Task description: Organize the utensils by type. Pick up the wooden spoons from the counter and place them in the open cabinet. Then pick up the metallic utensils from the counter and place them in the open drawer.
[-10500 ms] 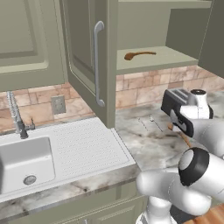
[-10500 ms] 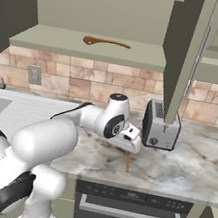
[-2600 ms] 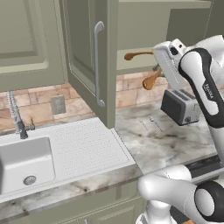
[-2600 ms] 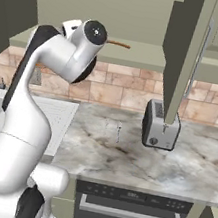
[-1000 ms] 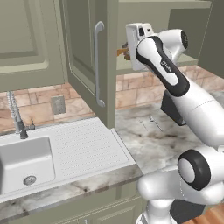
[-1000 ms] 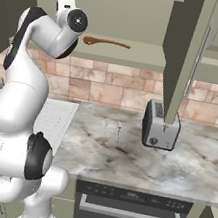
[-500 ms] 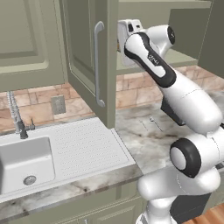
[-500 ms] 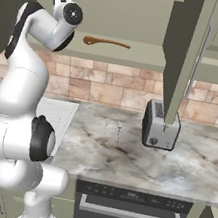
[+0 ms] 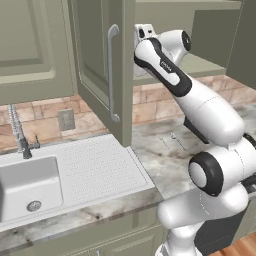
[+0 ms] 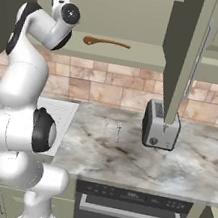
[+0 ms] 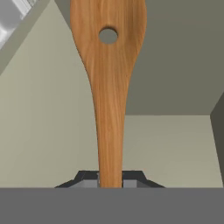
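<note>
In the left base view the arm reaches up into the open cabinet (image 9: 95,75), and the hand (image 9: 140,35) is just behind the door edge, above the shelf. On the bench (image 9: 165,160) two metallic utensils (image 9: 172,141) lie well below.

In the right base view one wooden spoon (image 10: 105,43) lies flat on the shelf, handle pointing away from the arm, a little apart from the wrist.

In the hand view the hand (image 11: 109,181) pinches the second wooden spoon (image 11: 108,83) by its handle. Its long axis runs straight forward from the fingers, over the shelf, so I judge a lowering is needed next.
</note>
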Controlling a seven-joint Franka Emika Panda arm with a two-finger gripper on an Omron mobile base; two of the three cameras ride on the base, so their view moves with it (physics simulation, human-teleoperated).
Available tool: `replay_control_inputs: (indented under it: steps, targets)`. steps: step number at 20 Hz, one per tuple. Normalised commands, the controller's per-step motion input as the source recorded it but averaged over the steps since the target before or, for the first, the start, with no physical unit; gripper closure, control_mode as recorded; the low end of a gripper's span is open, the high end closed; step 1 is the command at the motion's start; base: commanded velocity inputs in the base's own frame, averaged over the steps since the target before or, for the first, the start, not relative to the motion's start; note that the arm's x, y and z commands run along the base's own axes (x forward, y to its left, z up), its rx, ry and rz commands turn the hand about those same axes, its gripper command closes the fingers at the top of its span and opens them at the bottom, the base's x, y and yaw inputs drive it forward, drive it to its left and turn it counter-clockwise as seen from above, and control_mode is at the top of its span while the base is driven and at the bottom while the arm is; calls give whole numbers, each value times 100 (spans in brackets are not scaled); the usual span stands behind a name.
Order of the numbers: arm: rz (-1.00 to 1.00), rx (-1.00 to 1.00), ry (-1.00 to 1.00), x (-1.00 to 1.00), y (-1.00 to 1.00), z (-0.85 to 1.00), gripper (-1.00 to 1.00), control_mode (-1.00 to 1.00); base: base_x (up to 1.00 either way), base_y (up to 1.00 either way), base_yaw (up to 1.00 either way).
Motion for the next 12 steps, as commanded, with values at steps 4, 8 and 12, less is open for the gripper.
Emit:
replay_control_inputs:
  steps: [4, 8, 12]
  targets:
    - [0, 0, 0, 31, 9, -7, 100, -100, 0, 0, 0]
    - [0, 0, 0, 38, 6, 0, 100, -100, 0, 0, 0]
    - [0, 0, 0, 36, 8, -4, 100, -100, 0, 0, 0]
